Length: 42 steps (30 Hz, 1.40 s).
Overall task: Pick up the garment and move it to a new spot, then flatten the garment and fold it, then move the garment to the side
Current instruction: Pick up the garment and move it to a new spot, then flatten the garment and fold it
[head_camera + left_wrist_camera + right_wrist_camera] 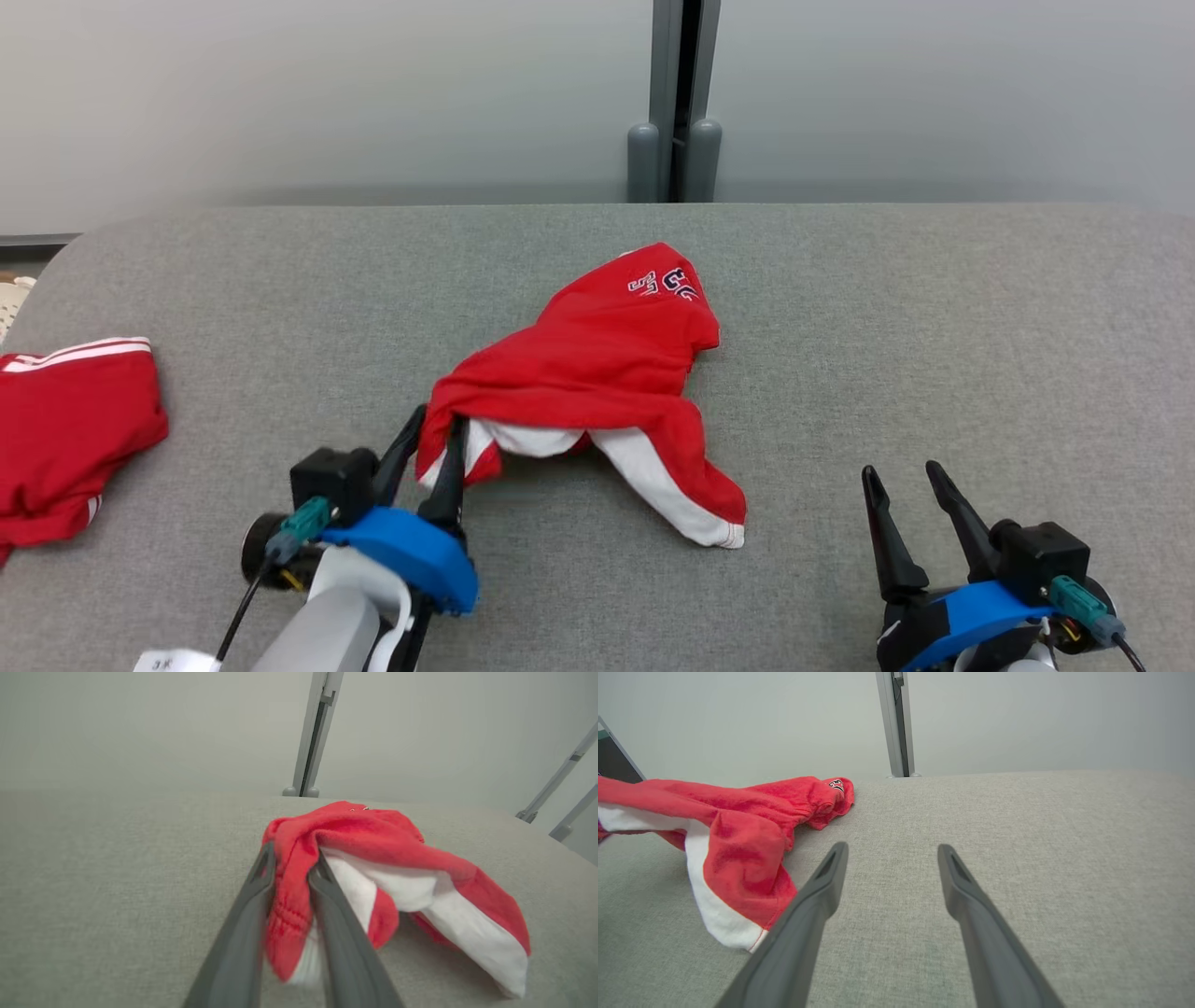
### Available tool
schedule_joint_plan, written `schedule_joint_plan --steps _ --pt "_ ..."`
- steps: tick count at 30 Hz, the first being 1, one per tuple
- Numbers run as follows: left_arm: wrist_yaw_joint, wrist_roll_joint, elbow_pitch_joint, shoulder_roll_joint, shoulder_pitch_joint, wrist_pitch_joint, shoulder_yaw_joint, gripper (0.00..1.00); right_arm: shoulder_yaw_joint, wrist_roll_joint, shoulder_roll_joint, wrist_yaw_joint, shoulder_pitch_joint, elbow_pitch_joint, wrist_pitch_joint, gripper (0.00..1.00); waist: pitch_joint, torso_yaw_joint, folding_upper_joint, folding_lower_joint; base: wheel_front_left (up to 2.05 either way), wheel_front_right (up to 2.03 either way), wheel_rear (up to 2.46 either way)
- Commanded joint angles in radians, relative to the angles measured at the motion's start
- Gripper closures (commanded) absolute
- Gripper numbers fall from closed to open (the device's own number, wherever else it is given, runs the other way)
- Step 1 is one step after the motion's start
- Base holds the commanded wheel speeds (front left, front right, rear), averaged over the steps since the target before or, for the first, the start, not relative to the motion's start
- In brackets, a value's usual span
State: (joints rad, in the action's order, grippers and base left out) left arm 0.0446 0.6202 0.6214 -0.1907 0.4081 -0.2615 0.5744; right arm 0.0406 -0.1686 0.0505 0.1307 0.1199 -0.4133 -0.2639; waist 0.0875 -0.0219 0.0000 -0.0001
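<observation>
- Pale grey wall across the back, split by a dark upright post with two rounded grey feet at its base.
- In front of the wall we see a wide surface covered in grey woven cloth, its far corners rounded.
- The garment lies crumpled near the middle of that surface. It is red with a broad white band running to its near right corner. Its near left edge is raised off the surface, with shadow under it.
- A second red piece with thin white stripes lies at the far left of the surface, well apart from the garment and cut off by the picture's edge.
- The left gripper is at the garment's near left edge. Its fingers stand narrow, one on each side of a bunched red fold, and both touch it. In the left wrist view the fold fills the gap between them and a hem hangs below, so we note it as held.
- The right gripper is low on the right over bare surface, apart from the garment. Its fingers are spread wide with nothing between them.
- Each wrist carries a blue collar and a teal plug.
- There is small dark and white lettering on the garment's far end, too small for us to read.
</observation>
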Motion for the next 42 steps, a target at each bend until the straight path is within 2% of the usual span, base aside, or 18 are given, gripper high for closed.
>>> schedule_joint_plan --steps 1,9,15,20,32,42 --pt "0.003 -0.019 -0.007 -0.007 -0.032 -0.005 -0.026 0.00 -0.004 0.002 0.001 0.000 -0.012 0.002 -0.001 0.00 -0.004 0.004 0.0000 0.0001 0.00 0.00 0.00" --pt "-0.002 -0.129 -0.078 0.001 -0.232 -0.005 -0.262 0.00 0.009 0.007 0.001 0.000 -0.032 -0.006 -0.001 0.00 -0.058 -0.008 0.0000 0.0001 0.00 0.00 0.00" --pt "0.011 -0.248 -0.175 0.059 -0.358 -0.005 -0.417 0.00 0.007 0.017 0.001 0.000 -0.055 -0.008 -0.001 0.00 -0.080 -0.023 0.0000 0.0001 0.00 0.00 0.00" --pt "0.043 -0.327 -0.210 0.107 -0.427 -0.005 -0.484 0.00 0.010 0.012 0.001 0.000 -0.075 -0.016 -0.001 0.00 -0.088 -0.020 0.0000 0.0001 0.00 0.00 0.00" --pt "0.082 -0.395 -0.191 0.138 -0.434 -0.005 -0.525 0.00 0.057 0.007 0.001 0.000 -0.066 -0.037 -0.001 0.00 -0.088 0.019 0.0000 0.0001 0.00 0.00 0.00" --pt "0.089 -0.377 -0.168 0.140 -0.403 -0.005 -0.457 0.00 0.186 -0.016 0.001 0.000 0.059 -0.241 -0.001 0.00 -0.039 0.102 0.0000 0.0001 0.00 0.00 0.00"
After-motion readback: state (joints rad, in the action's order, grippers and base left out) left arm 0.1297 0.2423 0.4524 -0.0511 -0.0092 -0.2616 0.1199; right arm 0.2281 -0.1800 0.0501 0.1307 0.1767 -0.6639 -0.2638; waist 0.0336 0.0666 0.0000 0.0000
